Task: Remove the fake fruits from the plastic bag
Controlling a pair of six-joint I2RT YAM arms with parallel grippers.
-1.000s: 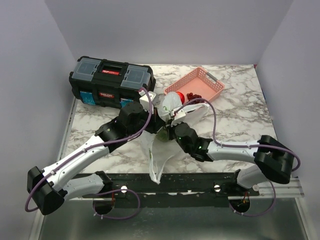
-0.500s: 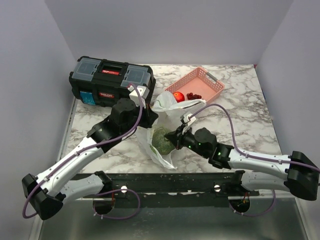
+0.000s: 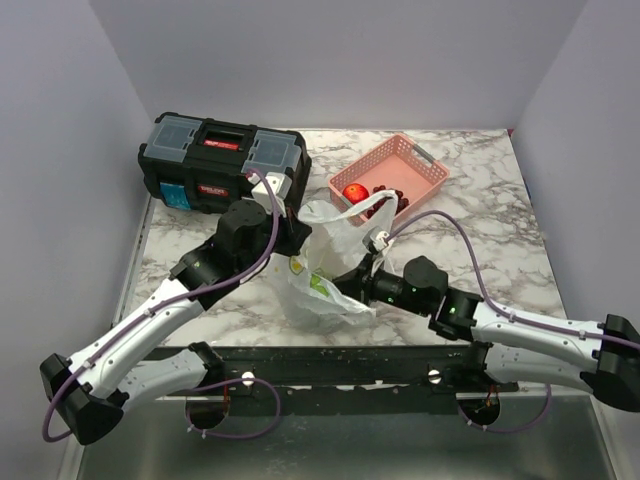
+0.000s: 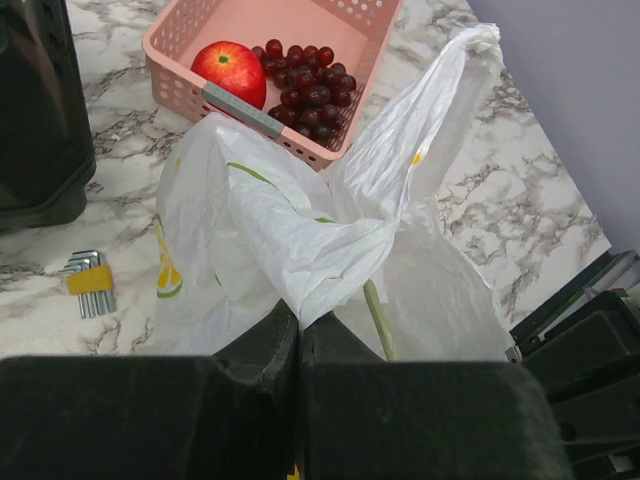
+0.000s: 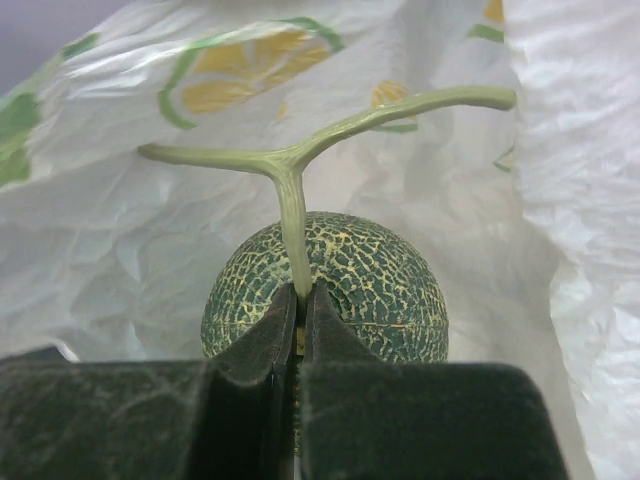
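The marble table (image 3: pixel 500 240) carries a black toolbox (image 3: pixel 215 160) at the far left and, in the middle, the plastic bag (image 3: pixel 325 250), crumpled and lifted between the two arms. The left gripper (image 4: pixel 298 330) is pinched tight on a gathered fold of the bag's film, holding it up. Just behind the bag sits the pink basket (image 3: pixel 425 170), which already has the apple (image 4: pixel 232 68) and the grapes (image 4: pixel 305 85) in it, touching each other. That leaves the melon (image 5: pixel 325 285), inside the bag. The right gripper (image 5: pixel 300 305) is clamped on the base of its T-shaped stem (image 5: pixel 290 200), with white film all around.

The step in hand looks like drawing the melon out through the bag's mouth. To do it well, I judge the left arm should hold the film high and firm while the right pulls back steadily along the opening, not up into the plastic. The stem is thin and the fruit bulky for it, so a jerk could twist it out of the jaws or drag the whole bag along.

From above, plastic masks the melon almost wholly, so how far it sits from the mouth cannot be told. The right wrist view cuts off its underside. A small set of hex keys (image 4: pixel 88 283) lies near the toolbox; how many there are is unclear
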